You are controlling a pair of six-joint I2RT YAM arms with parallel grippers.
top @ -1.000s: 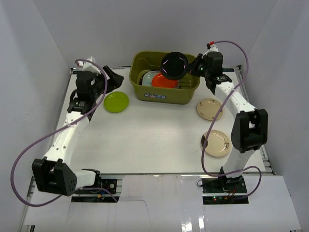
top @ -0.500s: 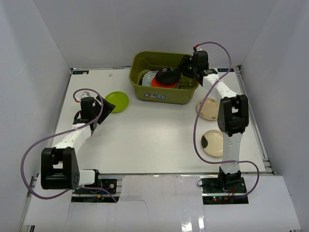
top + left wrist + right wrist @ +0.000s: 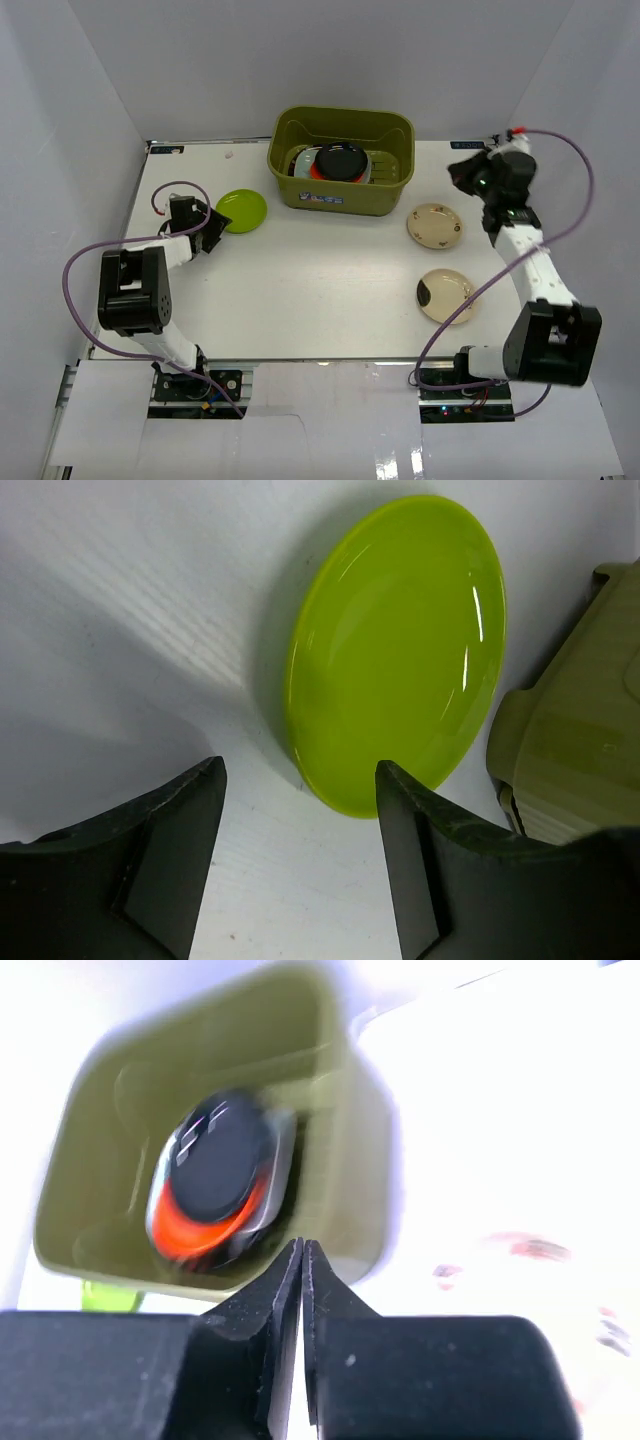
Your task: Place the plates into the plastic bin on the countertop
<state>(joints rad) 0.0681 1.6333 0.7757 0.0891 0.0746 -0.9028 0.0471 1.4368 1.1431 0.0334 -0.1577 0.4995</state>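
Three plates are lying out on the countertop [image 3: 320,290] and not in the plastic bin [image 3: 380,195]. The near beige-gold plate [image 3: 446,295] is sitting closest to the arm bases on the right, with the far beige-gold plate [image 3: 434,225] just beyond it. On the left, the left gripper [image 3: 205,228] is crouching low, its jaws spread and grasping nothing. The lime green plate [image 3: 241,210] is lying flat just ahead of its fingertips, stretching away forward and to the right, toward the bin's corner. The left arm is plainly the nearer one, so a short forward reach is probably what the pickup is calling for. Farther back, the right gripper [image 3: 462,170] is hovering clenched and empty off the bin's right end. Inside the bin, the black plate [image 3: 341,160] is resting on the orange plate [image 3: 192,1236].
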